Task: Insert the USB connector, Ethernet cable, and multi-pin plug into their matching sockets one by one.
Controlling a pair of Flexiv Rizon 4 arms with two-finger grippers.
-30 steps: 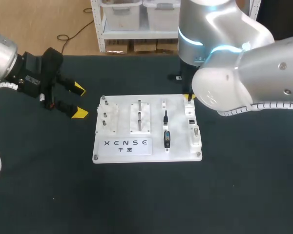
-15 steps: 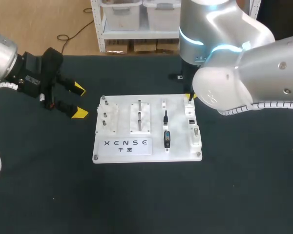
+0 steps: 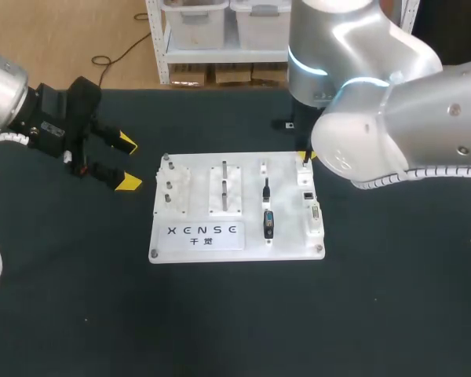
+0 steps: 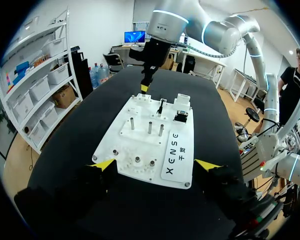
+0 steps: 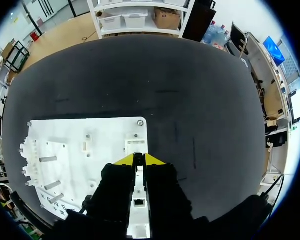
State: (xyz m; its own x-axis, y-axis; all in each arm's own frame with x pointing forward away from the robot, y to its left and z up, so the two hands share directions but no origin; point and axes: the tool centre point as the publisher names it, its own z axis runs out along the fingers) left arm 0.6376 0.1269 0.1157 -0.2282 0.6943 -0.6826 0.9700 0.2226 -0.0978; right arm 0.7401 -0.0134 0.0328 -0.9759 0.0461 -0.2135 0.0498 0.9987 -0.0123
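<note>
almost nothing has moved: only the big bend of the right arm has slid a tiny bit, and the rest is the same.

head view: the white board (image 3: 286, 236) lies flat on the table. the right gripper (image 3: 304, 157) hangs over the board's far right corner, just above the row of sockets (image 3: 308, 196) along the right edge. two more plugs wait in their holders near the middle of the board, a thin one (image 3: 266, 187) and a fat black one (image 3: 268, 224). the left gripper (image 3: 126, 162) sits off the board's left edge, spread wide and holding nothing.

left wrist view: the left gripper (image 4: 155, 164) is wide apart, with the near edge of the board (image 4: 132, 145) ahead of it. the right gripper (image 4: 144, 85) points down at the far edge.

right wrist view: the right gripper (image 5: 139, 161) is pinched on a small dark plug (image 5: 138, 158). i think it is the usb one, but it is too small to be sure. a white socket block (image 5: 135, 145) sits just ahead of the tips.

to do this well, line the plug up square with its hole first. then go straight down, slowly, with no tilt, and let go only when it sits all the way in.
</note>
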